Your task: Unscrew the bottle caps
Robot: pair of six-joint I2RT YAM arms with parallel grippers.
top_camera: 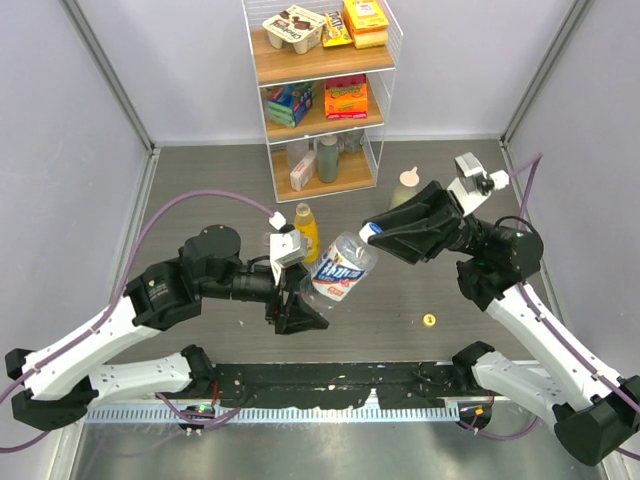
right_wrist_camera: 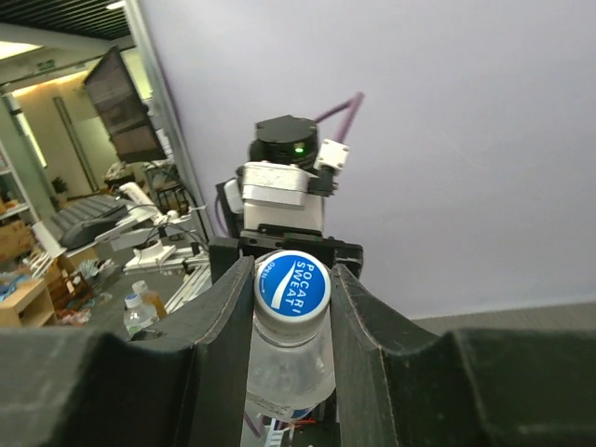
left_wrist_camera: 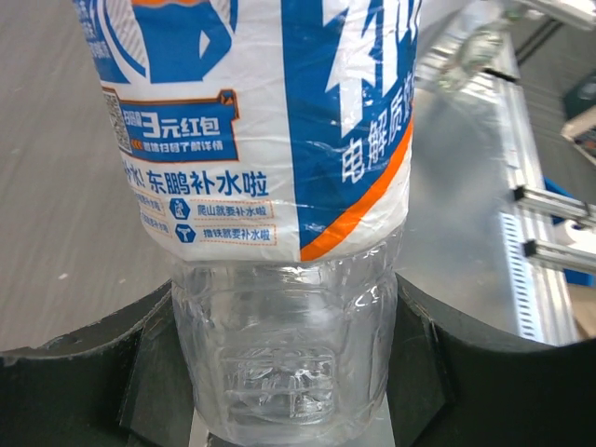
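Left fingers grip the bottle, right fingers its cap.

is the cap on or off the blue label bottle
On: the cap sits on the neck of the blue-label bottle, the right gripper shut on it.

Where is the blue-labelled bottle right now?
Top view, centre: the blue-labelled bottle is held tilted, left hand at its base, right hand on its cap, just right of the yellow juice bottle.

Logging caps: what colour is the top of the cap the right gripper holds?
Cap top: blue with white lettering; clearest in right wrist view.
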